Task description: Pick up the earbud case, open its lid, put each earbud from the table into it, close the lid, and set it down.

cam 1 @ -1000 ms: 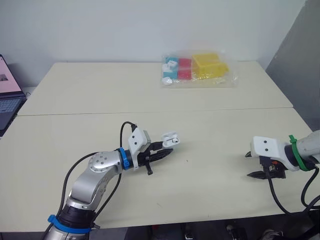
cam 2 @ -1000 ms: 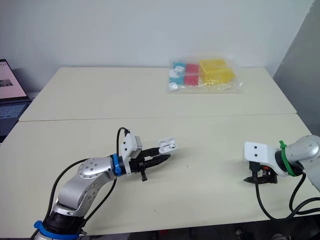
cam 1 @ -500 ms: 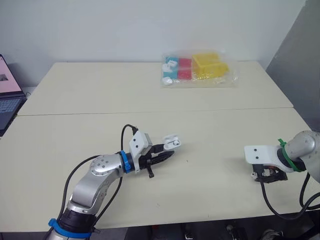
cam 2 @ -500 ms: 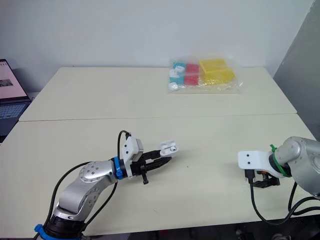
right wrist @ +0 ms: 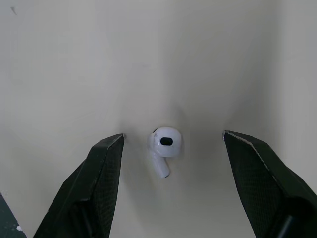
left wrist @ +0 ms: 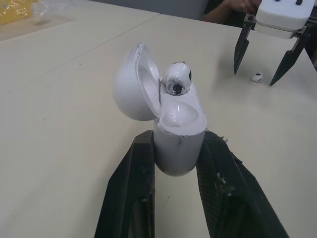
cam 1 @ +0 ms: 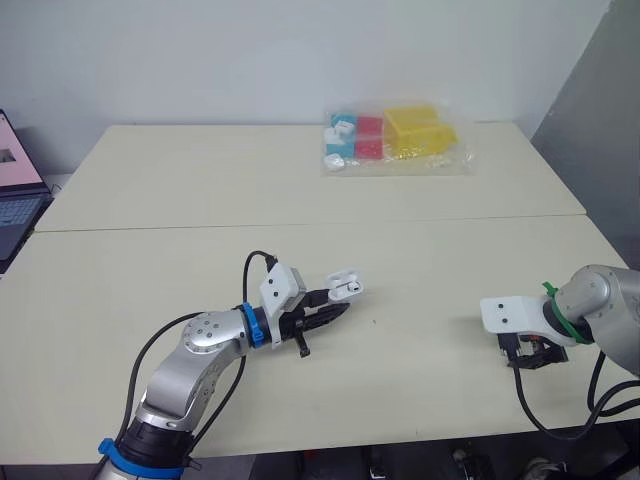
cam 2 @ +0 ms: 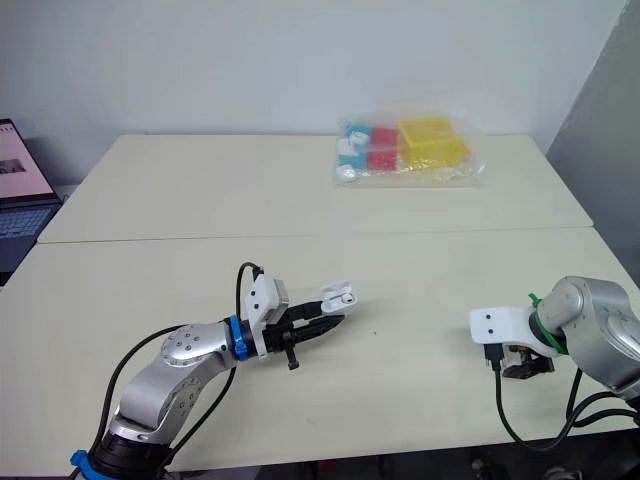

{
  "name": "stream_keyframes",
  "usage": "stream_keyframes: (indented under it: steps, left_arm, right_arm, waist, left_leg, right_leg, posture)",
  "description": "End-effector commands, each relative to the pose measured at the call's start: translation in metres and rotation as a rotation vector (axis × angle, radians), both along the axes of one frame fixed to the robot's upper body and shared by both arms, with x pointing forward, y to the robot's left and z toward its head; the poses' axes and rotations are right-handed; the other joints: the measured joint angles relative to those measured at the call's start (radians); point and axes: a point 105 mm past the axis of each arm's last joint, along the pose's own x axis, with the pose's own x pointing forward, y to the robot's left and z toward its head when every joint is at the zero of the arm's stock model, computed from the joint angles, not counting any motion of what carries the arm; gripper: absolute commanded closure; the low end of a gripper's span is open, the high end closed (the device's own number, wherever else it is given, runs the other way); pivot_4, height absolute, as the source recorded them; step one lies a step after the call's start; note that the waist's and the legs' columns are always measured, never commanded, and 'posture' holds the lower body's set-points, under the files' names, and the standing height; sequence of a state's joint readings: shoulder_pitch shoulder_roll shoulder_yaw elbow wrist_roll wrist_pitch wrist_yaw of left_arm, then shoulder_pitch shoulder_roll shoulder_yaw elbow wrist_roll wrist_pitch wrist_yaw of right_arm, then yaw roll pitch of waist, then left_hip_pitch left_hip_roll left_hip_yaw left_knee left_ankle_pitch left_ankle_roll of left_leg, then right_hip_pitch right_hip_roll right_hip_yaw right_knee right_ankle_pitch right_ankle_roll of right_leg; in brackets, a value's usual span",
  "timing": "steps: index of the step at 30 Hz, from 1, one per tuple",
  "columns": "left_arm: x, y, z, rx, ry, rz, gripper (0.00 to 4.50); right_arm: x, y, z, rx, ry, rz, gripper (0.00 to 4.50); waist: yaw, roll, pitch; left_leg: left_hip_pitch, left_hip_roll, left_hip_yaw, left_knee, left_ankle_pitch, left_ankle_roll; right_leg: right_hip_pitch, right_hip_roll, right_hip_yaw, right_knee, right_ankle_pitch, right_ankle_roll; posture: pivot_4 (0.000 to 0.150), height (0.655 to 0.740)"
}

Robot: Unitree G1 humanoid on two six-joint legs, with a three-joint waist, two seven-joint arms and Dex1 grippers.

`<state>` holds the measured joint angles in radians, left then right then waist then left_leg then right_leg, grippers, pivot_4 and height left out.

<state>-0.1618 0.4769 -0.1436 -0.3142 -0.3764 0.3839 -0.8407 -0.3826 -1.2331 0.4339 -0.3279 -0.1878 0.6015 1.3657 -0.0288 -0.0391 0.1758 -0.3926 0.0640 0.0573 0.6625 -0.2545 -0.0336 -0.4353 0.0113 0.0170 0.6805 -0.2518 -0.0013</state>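
Now left tool (left wrist: 177,144) pinches open earbud case (left wrist: 181,116), one earbud (left wrist: 177,79) inside; right tool (right wrist: 173,135) spread.

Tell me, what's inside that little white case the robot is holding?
With the lid open, the case in the left gripper shows one earbud seated in one socket; the socket beside it is empty. The earbud's stem is hidden down inside the case.

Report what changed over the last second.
The right hand tilted a little to point almost straight down at the table, and its open fingers now straddle the loose earbud without touching it. Nothing was grasped or released. The left hand shifted only slightly and stayed shut on the open earbud case, with the seated earbud in it. The bag of coloured boxes did not move.
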Motion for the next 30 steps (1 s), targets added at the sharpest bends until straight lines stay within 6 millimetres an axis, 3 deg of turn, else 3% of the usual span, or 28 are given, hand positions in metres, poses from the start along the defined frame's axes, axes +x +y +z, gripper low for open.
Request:
stream_keyframes:
  steps: [1, 7, 8, 10, 17, 24, 30]
  left_arm:
    - [-0.005, -0.006, 0.012, -0.020, -0.055, -0.031, 3.71]
    - [-0.004, -0.007, 0.012, -0.020, -0.056, -0.030, 3.71]
    - [-0.004, -0.007, 0.012, -0.021, -0.056, -0.030, 3.71]
    - [-0.003, -0.007, 0.012, -0.021, -0.056, -0.029, 3.71]
    - [-0.002, -0.007, 0.013, -0.027, -0.051, -0.022, 3.71]
    - [-0.002, -0.006, 0.012, -0.023, -0.053, -0.024, 3.71]
    - [0.003, -0.005, 0.015, -0.021, -0.068, -0.020, 3.71]
  right_arm:
    - [0.001, -0.004, 0.004, -0.022, -0.010, 0.003, 1.20]
    - [0.002, -0.003, 0.002, -0.018, -0.004, 0.004, 1.20]
    - [0.002, -0.002, 0.002, -0.018, -0.004, 0.003, 1.37]
    - [0.002, -0.002, 0.002, -0.015, -0.004, 0.003, 1.74]
    - [0.001, -0.001, 0.001, -0.008, 0.004, 0.005, 4.08]
    - [0.002, -0.001, 0.009, -0.005, -0.002, 0.027, 4.08]
    - [0.000, 0.019, 0.050, 0.136, -0.052, 0.064, 4.08]
  waist:
    - [0.000, 0.000, 0.000]
    - [0.000, 0.000, 0.000]
    - [0.000, 0.000, 0.000]
    - [0.000, 0.000, 0.000]
    - [0.000, 0.000, 0.000]
    - [0.000, 0.000, 0.000]
    - [0.000, 0.000, 0.000]
  left_leg:
    - [0.000, 0.000, 0.000, 0.000, 0.000, 0.000]
    - [0.000, 0.000, 0.000, 0.000, 0.000, 0.000]
    - [0.000, 0.000, 0.000, 0.000, 0.000, 0.000]
    - [0.000, 0.000, 0.000, 0.000, 0.000, 0.000]
    - [0.001, 0.000, 0.000, 0.000, 0.000, 0.000]
    - [0.001, 0.000, 0.000, 0.000, 0.000, 0.000]
    - [0.001, 0.000, 0.000, 0.000, 0.000, 0.000]
  right_leg:
    - [0.000, 0.000, 0.000, 0.000, 0.000, 0.000]
    - [0.000, 0.000, 0.000, 0.000, 0.000, 0.000]
    - [0.000, 0.000, 0.000, 0.000, 0.000, 0.000]
    - [0.000, 0.000, 0.000, 0.000, 0.000, 0.000]
    - [0.001, 0.000, 0.000, 0.000, 0.000, 0.000]
    - [0.001, 0.000, 0.000, 0.000, 0.000, 0.000]
    - [0.001, 0.000, 0.000, 0.000, 0.000, 0.000]
  posture:
    - [0.150, 0.7400]
    - [0.150, 0.7400]
    - [0.150, 0.7400]
    - [0.150, 0.7400]
    - [0.150, 0.7400]
    - [0.150, 0.7400]
    - [0.150, 0.7400]
